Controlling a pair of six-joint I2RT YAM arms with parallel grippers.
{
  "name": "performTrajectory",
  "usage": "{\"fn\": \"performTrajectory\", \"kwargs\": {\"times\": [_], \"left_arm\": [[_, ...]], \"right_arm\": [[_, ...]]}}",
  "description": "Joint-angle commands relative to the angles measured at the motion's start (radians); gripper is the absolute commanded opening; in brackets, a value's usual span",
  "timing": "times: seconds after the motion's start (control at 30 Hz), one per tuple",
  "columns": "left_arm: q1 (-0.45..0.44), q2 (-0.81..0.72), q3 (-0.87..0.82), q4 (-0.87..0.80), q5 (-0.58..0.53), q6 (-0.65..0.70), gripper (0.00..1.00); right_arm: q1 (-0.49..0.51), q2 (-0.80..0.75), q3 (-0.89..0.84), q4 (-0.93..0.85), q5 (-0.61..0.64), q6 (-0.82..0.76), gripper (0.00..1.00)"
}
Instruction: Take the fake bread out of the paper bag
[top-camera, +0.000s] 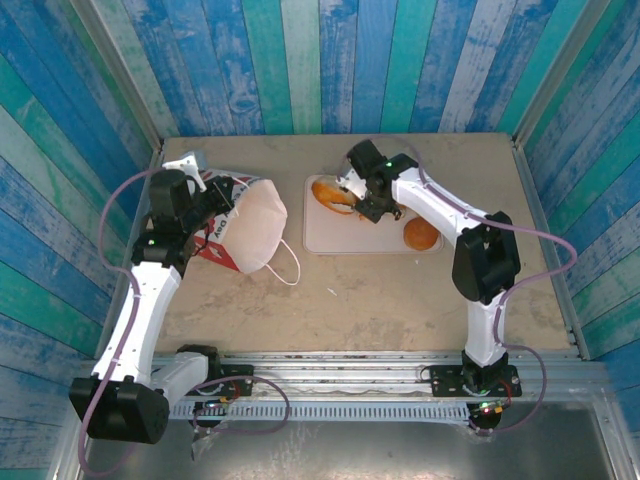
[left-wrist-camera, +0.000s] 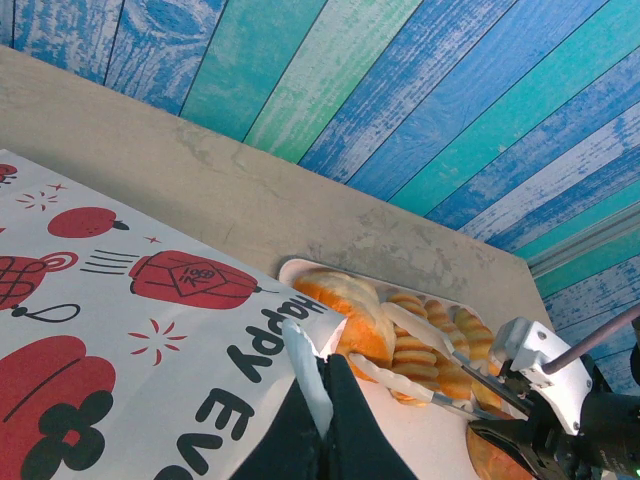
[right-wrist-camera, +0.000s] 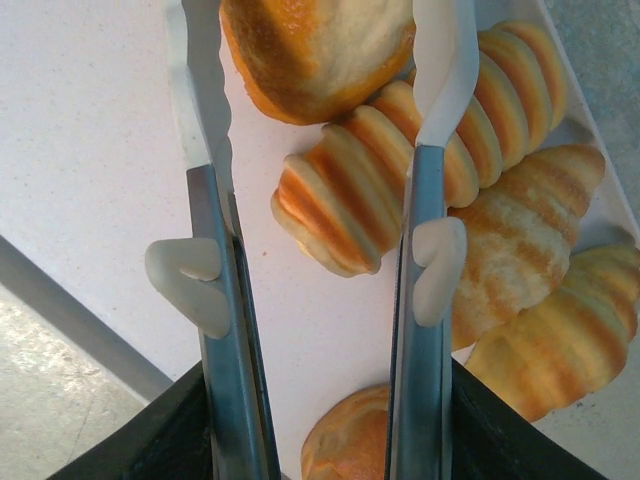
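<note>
Bread (right-wrist-camera: 342, 203): golden-brown, ridged, orange-striped

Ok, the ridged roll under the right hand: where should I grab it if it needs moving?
Probably its free, rounded end, from straight above, pinching across its width. The ridged roll lies flat and slanted on the tray; a bun and a croissant crowd its other end.

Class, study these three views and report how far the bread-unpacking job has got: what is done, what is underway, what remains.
Done: croissants and a round bun lie on the pale tray. In hand: the left claw pinches the paper bag by its edge, and the right claw stands open astride a ridged roll on the tray. Left: the bag's inside is hidden, so whether bread is in it cannot be told.
</note>
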Motion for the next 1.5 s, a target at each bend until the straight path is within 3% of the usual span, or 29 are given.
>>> {"fn": "performTrajectory", "kwargs": {"times": [0.0,0.63,0.97,1.07,1.23,1.47], "left_arm": [[0.000,-0.029,0.017,0.005,0.000,0.024,0.00],[0.000,-0.162,-0.048,-0.069,-0.125,0.117,0.00],[0.000,-0.251,-0.059,-0.191,-0.334,0.194,0.00],[0.000,-0.283,-0.082,-0.184,-0.363,0.200,0.00],[0.000,-0.278,-0.103,-0.135,-0.304,0.161,0.00],[0.000,-0.143,-0.061,-0.043,-0.032,0.101,0.00]], "right_arm": [[0.000,-0.087,-0.008,0.014,-0.071,0.042,0.52],[-0.001,-0.478,-0.336,0.208,-0.245,0.212,0.52],[-0.001,-0.589,-0.466,0.282,-0.263,0.287,0.53],[0.000,-0.605,-0.478,0.301,-0.332,0.292,0.53],[0.000,-0.633,-0.486,0.349,-0.455,0.318,0.53],[-0.001,-0.663,-0.512,0.412,-0.587,0.393,0.53]]}}
